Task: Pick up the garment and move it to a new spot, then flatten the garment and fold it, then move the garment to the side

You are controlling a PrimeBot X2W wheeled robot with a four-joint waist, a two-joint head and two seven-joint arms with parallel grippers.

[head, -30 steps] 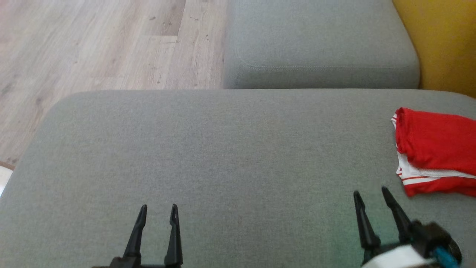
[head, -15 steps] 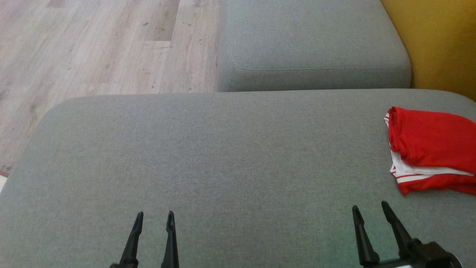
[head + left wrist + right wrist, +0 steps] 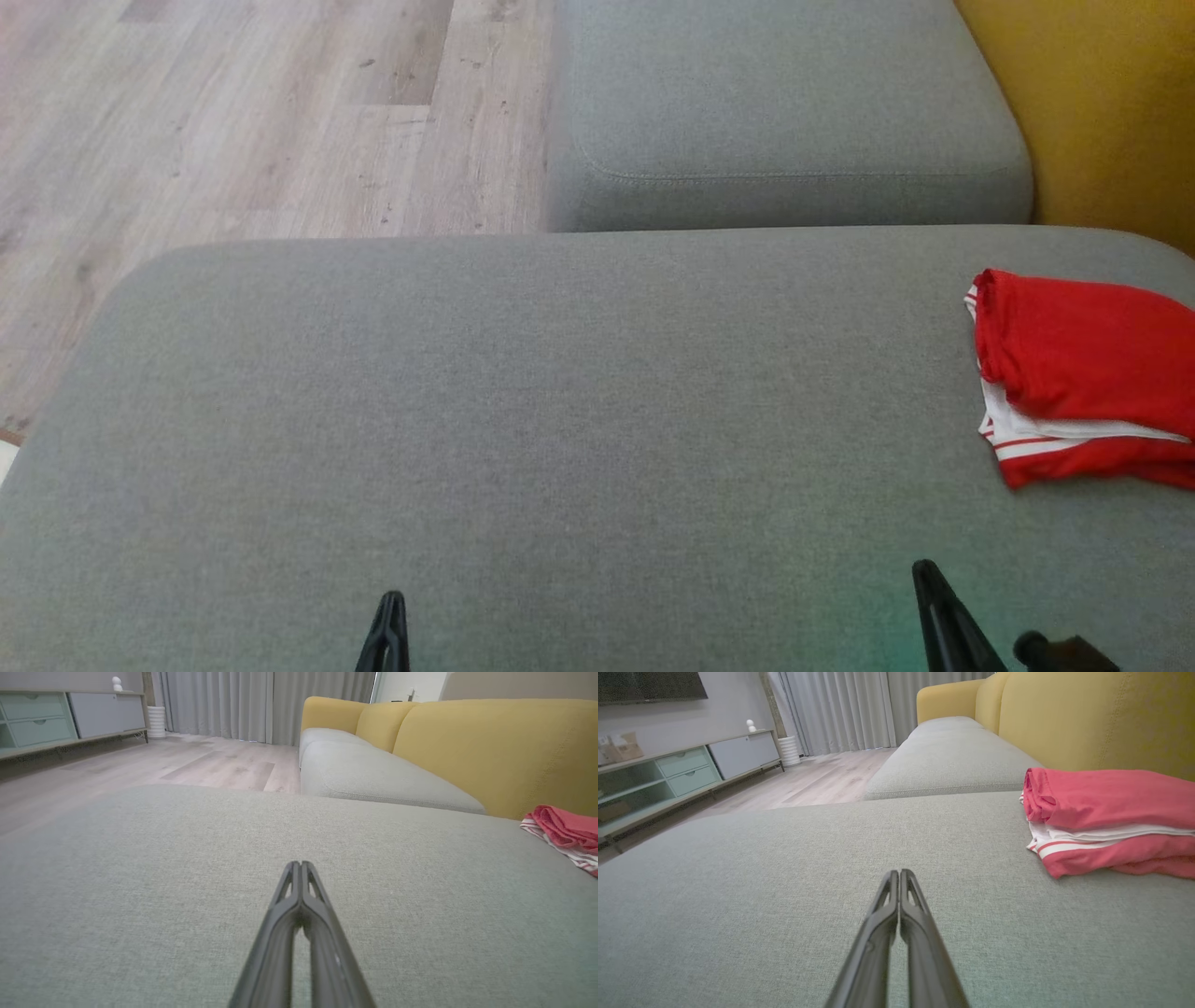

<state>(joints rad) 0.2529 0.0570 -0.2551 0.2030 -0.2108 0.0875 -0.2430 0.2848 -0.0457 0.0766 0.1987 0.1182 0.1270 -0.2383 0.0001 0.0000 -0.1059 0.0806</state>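
The folded red shirt (image 3: 1083,373) lies at the sofa cushion (image 3: 560,420)'s right edge, seemingly set aside, so left claw (image 3: 390,618) and right claw (image 3: 934,597) sit shut and empty.

Right gripper (image 3: 899,871), tips together, perhaps just above cushion (image 3: 738,882), near folded garment (image 3: 1111,798).

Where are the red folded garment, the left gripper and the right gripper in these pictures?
red folded garment (image 3: 1106,798): right wrist view, on its red top layer.
left gripper (image 3: 300,864): left wrist view, at its closed fingertips.
right gripper (image 3: 899,872): right wrist view, at its closed fingertips.
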